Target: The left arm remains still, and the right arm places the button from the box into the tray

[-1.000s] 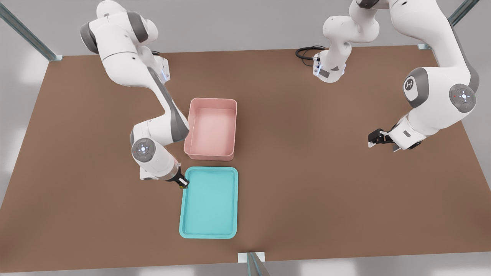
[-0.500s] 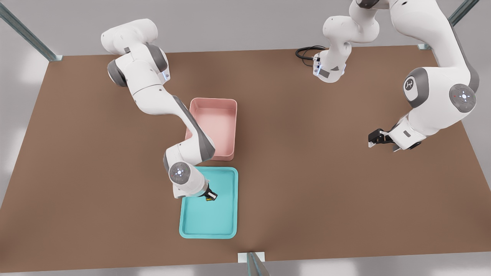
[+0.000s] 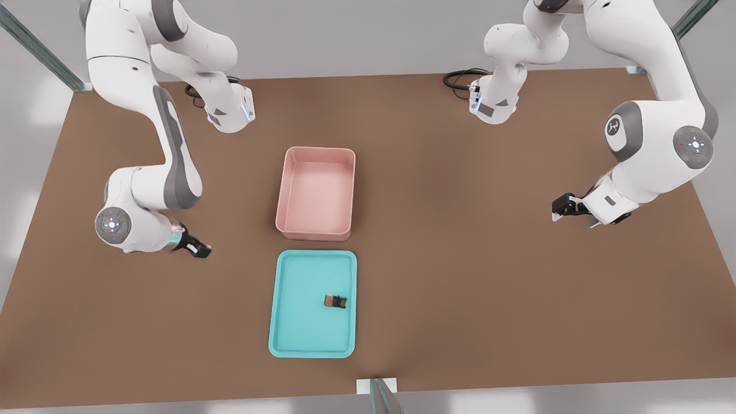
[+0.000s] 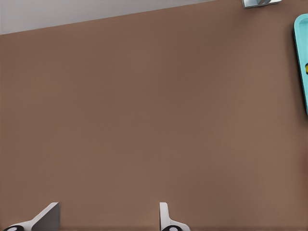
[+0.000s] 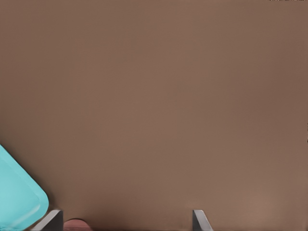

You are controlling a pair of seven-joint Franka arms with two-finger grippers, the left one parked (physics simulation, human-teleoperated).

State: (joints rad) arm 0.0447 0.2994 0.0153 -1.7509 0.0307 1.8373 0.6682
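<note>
Matt brown table, smooth plastic tray

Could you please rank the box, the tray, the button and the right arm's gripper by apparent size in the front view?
1. tray, only slightly larger than the box
2. box
3. gripper
4. button, much smaller than the gripper

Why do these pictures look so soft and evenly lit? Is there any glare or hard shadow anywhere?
Front view: light is diffuse, with only faint soft shadows beside the box, the tray and the button; pale blurry patches lie on the floor around the table. Right wrist view: flat brown, no glare; the gripper shows open, empty fingers.
</note>
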